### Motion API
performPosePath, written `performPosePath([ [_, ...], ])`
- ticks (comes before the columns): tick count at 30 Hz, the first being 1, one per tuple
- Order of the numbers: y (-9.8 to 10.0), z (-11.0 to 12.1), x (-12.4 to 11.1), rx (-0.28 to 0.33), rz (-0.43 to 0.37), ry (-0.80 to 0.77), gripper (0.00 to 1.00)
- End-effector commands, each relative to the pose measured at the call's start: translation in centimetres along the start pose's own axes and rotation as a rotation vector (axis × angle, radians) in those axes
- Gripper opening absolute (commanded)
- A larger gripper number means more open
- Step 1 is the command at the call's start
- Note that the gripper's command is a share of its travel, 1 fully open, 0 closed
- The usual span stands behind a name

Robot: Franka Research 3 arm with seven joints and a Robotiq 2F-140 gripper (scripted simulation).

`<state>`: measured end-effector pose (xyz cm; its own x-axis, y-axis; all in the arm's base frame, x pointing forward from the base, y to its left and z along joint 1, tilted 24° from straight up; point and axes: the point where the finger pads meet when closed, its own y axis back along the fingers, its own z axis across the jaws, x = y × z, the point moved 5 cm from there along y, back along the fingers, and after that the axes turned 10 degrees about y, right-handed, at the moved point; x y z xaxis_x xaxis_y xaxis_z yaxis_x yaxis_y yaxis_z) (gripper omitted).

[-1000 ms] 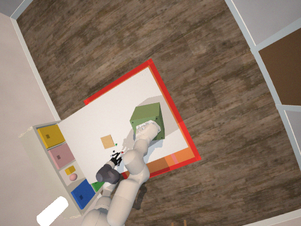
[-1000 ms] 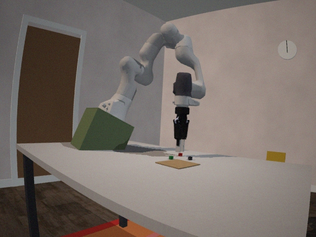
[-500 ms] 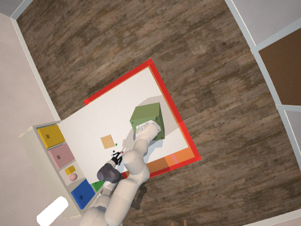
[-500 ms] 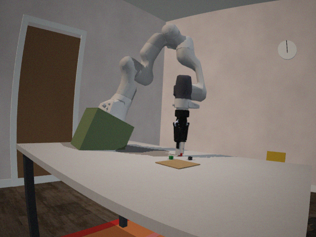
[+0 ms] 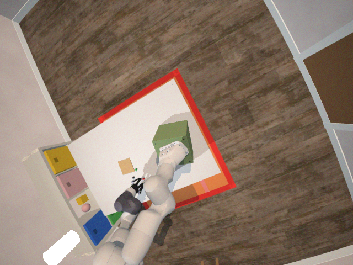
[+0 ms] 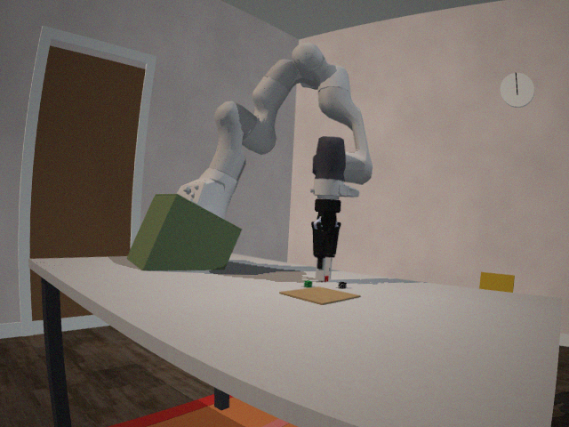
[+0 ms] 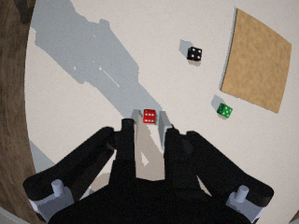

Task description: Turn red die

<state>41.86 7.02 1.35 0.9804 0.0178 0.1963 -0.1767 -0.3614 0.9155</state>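
Observed condition: the gripper points straight down at the table. Its 2 fingers are drawn in to a narrow gap and grasp nothing. The red die lies on the bare table, in line with that gap and flanked by the fingertips in the wrist view. The exterior view puts the tips at about the die's height, but contact cannot be confirmed. The red die is off the mat and apart from it. The green die sits just beside the mat's near edge, also on the table, and the black die lies farther out, apart from both. The pip count on top of each die is readable in the wrist view, but the target number remains unverified. Assessed risks: 1, the gap looks only slightly wider than the die, so a small lateral offset could land a fingertip on it and flick it away or roll it to an unplanned face. 2, a grip taken off-centre or on the corners could let the die twist during the turn and finish on the wrong number. 3, the carry toward the mat passes close to the green die, and a brush there would alter a face that must stay unchanged. 4, a release near the mat's edge could leave the die only partly on it.
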Motion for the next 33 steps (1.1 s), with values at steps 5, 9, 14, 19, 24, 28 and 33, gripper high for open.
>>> performPosePath([
  [5, 0.0, 0.03, 0.08, -0.002, 0.002, 0.009, 0.19],
  [9, 0.0, 0.03, 0.08, -0.002, 0.002, 0.009, 0.19],
  [14, 0.0, 0.03, 0.08, -0.002, 0.002, 0.009, 0.19],
  [19, 0.0, 0.03, 0.08, -0.002, 0.002, 0.009, 0.19],
  [24, 0.0, 0.03, 0.08, -0.002, 0.002, 0.009, 0.19],
  [28, 0.0, 0.03, 0.08, -0.002, 0.002, 0.009, 0.07],
  [33, 0.0, 0.03, 0.08, -0.002, 0.002, 0.009, 0.07],
])
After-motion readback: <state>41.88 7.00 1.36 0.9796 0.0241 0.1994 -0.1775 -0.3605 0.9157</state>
